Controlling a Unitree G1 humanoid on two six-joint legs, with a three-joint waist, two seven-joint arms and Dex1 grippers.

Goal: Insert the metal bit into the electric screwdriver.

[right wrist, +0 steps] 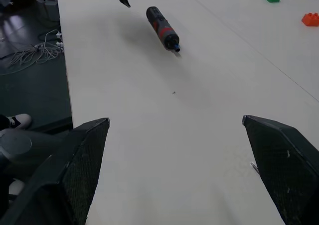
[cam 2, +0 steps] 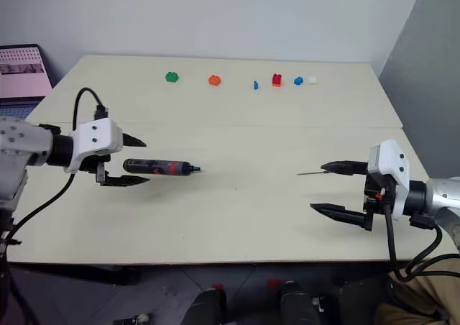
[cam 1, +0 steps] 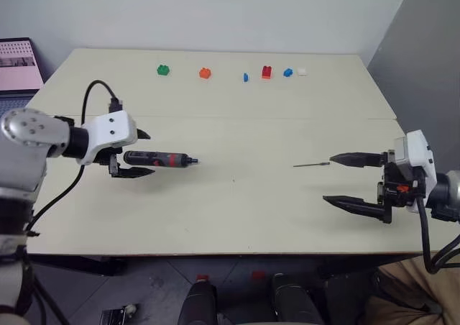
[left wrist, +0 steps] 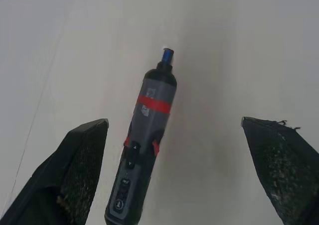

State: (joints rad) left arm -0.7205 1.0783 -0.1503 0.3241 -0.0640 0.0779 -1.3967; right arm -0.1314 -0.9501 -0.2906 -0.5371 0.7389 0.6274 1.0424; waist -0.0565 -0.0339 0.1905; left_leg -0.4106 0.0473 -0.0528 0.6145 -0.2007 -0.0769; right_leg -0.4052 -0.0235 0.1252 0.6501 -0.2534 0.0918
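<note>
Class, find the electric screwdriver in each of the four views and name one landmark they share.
Left eye: electric screwdriver at the left gripper.
Right eye: same spot.
Left wrist: between the fingers, nearer the left one.
Right wrist: far off, tip toward camera.
Shared landmark: its red band.

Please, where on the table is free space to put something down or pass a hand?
Free: the wide middle of the cream table, between the black and red pen-shaped electric screwdriver and the thin grey metal bit. Crowded: the far edge, with a row of small coloured toy bricks.
</note>
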